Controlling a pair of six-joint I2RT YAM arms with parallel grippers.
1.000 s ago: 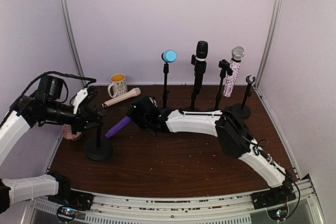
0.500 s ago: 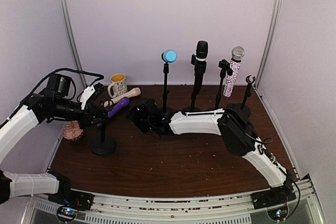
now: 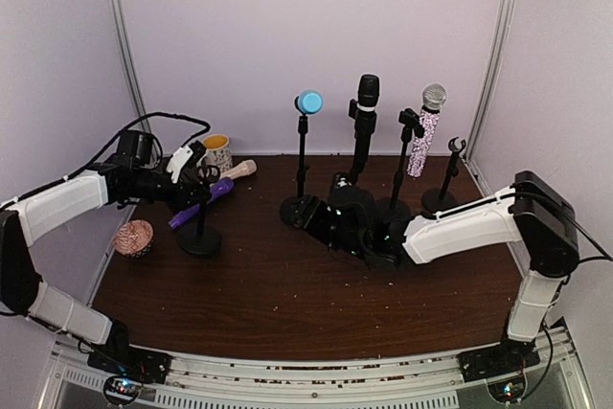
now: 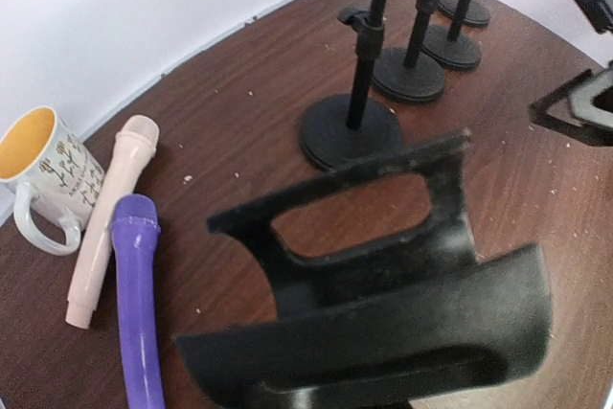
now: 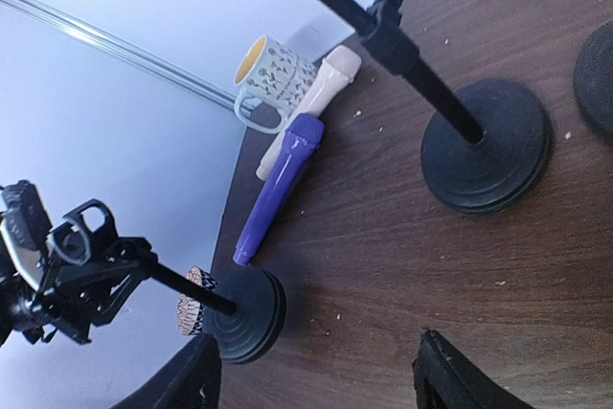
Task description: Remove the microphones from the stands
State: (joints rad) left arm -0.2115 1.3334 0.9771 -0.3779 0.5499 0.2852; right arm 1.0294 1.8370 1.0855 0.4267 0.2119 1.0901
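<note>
The purple microphone [image 3: 203,201] lies flat on the table beside a beige microphone [image 3: 238,170], clear of the stand; it also shows in the left wrist view [image 4: 139,304] and the right wrist view [image 5: 278,189]. My left gripper [image 3: 194,182] is shut on the top of the black stand [image 3: 200,237], whose empty clip [image 4: 383,265] fills the left wrist view. From the right wrist the stand's round base [image 5: 244,313] is tilted just above the table. My right gripper [image 3: 326,222] [image 5: 316,390] is open, holds nothing, and sits well to the right of the purple microphone.
A patterned mug [image 3: 217,152] stands at the back left and a cupcake-like object [image 3: 134,237] at the left edge. Behind stand a blue-headed microphone [image 3: 308,102], a black one [image 3: 367,93], a glittery one [image 3: 426,131] and an empty stand [image 3: 450,174].
The right gripper carried the purple microphone off the stand, laid it down by the beige one, let go and drew back right. The left arm shifted the stand toward the back.
</note>
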